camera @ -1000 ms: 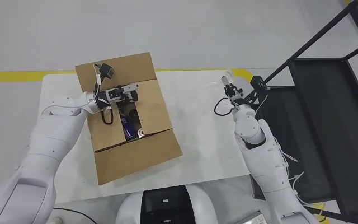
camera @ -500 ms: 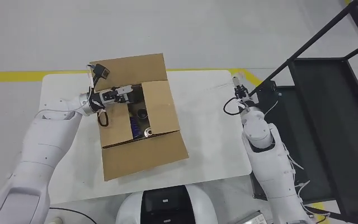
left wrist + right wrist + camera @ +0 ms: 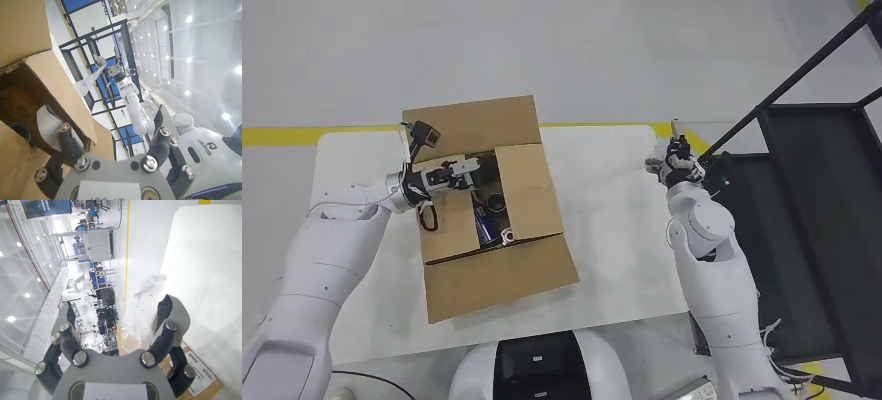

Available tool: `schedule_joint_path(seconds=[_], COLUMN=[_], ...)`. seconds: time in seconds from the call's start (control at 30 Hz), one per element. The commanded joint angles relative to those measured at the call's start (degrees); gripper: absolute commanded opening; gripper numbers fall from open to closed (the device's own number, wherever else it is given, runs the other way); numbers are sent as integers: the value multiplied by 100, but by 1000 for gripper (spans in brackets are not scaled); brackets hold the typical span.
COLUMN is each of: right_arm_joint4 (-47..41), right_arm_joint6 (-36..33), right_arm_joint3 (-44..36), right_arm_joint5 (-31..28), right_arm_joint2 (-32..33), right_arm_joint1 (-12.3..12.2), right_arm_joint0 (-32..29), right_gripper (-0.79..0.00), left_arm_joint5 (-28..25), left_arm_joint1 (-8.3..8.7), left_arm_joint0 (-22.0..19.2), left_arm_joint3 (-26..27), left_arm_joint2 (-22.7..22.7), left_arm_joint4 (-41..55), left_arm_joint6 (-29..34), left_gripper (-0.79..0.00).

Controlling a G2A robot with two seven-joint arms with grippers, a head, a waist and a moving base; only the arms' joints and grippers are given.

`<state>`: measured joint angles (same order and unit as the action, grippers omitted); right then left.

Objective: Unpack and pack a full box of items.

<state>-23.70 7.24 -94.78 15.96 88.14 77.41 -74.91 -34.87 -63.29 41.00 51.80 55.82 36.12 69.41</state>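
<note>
Broadly, noted a white table (image 3: 612, 230) across the middle of the top view, with a black metal rack (image 3: 812, 190) just beside its right edge and a yellow floor line (image 3: 292, 135) running past its far side. Found the cardboard box (image 3: 527, 185) on the left part of the table, far and near flaps folded outward, side flaps lying inward and the mouth open upward. Placed the left gripper (image 3: 464, 170) at the far left part of the box mouth, with the jaws spread wide. Made out in the left wrist view one finger (image 3: 48, 121) reaching down inside the box and the other outside it, with a flap's edge passing between them and nothing pinched. Could not tell whether either finger touched the cardboard. Located the right gripper (image 3: 674, 152) raised over the table's far right corner, close to the rack and well apart from the box. Saw its jaws wide apart too, closed on nothing. Spotted a clear plastic bag (image 3: 136, 325) lying against one of its fingers and trailing away from the gripper, crumpled at the far end. Could not tell how the bag clung there. Counted inside the box a blue item (image 3: 483, 228) near the middle, a dark round cup (image 3: 497, 203) just beyond it, and a small pale piece (image 3: 507, 237) beside the blue item, near the right flap.
</note>
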Motion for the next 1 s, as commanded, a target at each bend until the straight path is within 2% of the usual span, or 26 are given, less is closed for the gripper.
schedule_joint_path(seconds=[0.0,0.1,0.23,0.4,0.53,0.6,0.73,0.97], right_arm_joint4=[-42,577,3198,4345,4483,4284,3875,2742], right_arm_joint6=[-39,-74,-716,-1326,-1748,-2139,-3220,-5271], right_arm_joint3=[-74,-99,-50,-164,-323,-529,-964,-1520], right_arm_joint5=[3,97,381,372,120,-94,-624,-1085], right_arm_joint2=[26,37,-100,31,107,99,62,-69], right_arm_joint1=[-2,-48,-267,-400,-444,-455,-501,-579], right_arm_joint0=[-13,-42,-128,-249,-370,-439,-625,-934], right_gripper=[0,0,0,0,0,0,0,0], left_arm_joint5=[4,4,12,24,12,-2,-13,-46], left_arm_joint1=[-6,-15,-18,-7,18,43,121,335], left_arm_joint0=[10,9,-8,2,28,50,142,383], left_arm_joint3=[-2,-10,-18,-22,33,102,363,893], left_arm_joint2=[-10,-16,0,34,101,174,403,1028], left_arm_joint4=[7,25,41,33,33,51,163,170], left_arm_joint6=[4,4,12,24,12,-2,-13,-46], left_gripper=[0,0,0,0,0,0,0,0])
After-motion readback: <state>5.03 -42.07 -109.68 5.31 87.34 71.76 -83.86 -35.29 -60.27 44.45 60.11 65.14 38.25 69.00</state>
